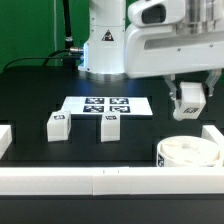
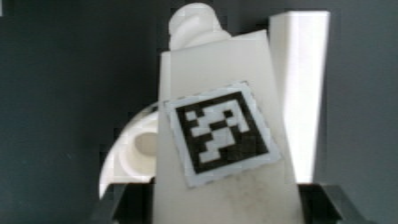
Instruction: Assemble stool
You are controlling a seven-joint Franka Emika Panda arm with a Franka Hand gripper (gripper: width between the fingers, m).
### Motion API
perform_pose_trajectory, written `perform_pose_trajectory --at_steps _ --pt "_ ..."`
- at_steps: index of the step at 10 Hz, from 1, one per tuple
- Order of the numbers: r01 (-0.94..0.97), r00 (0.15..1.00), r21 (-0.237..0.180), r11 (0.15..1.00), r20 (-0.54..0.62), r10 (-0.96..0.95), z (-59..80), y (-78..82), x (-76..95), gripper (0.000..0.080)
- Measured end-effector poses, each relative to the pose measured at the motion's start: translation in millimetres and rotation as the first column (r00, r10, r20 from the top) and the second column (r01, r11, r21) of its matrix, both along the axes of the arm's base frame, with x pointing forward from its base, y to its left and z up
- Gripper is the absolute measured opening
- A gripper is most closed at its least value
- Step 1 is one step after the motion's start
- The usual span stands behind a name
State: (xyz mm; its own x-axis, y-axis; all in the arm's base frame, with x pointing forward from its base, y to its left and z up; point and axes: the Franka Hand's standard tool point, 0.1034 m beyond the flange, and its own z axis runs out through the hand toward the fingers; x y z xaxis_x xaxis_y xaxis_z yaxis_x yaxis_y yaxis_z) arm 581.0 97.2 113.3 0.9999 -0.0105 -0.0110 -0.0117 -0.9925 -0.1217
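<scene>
My gripper [image 1: 189,103] is shut on a white block leg [image 1: 190,99] with a black-and-white tag, held in the air above the round white seat [image 1: 189,154] at the exterior view's right. In the wrist view the held leg [image 2: 222,125] fills the middle, its tag facing the camera, with my dark fingers [image 2: 128,204] pressed on both its sides; part of the seat [image 2: 139,145] shows behind it. Two more legs, one [image 1: 57,128] and another [image 1: 110,127], stand on the black table in front of the marker board.
The marker board [image 1: 108,105] lies flat at the table's middle. Long white border rails [image 1: 90,180] run along the front edge and the sides, one [image 1: 213,134] just behind the seat. The robot's base [image 1: 103,45] stands at the back.
</scene>
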Motion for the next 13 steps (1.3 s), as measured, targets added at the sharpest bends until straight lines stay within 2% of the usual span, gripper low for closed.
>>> perform_pose_trajectory --at_steps 1,2,4,5,6,12,13 --pt "0.003 0.997 0.002 1.000 0.080 -0.003 11.3 2.5 8.8 0.0324" --pt "0.007 0.989 0.001 1.000 0.146 -0.007 15.3 2.9 11.3 0.0324" --pt "0.019 0.963 -0.001 1.000 0.268 -0.018 10.6 1.7 12.1 0.0324" --pt "0.027 0.936 0.001 1.000 0.351 -0.025 12.8 1.4 15.8 0.0324" --pt "0.029 0.924 0.001 1.000 0.381 -0.027 10.2 1.1 13.5 0.0324" --pt "0.034 0.920 0.008 0.999 0.391 -0.034 5.4 2.3 17.8 0.0324" --pt "0.049 0.921 0.020 0.999 0.386 -0.053 4.1 -1.5 25.7 0.0324"
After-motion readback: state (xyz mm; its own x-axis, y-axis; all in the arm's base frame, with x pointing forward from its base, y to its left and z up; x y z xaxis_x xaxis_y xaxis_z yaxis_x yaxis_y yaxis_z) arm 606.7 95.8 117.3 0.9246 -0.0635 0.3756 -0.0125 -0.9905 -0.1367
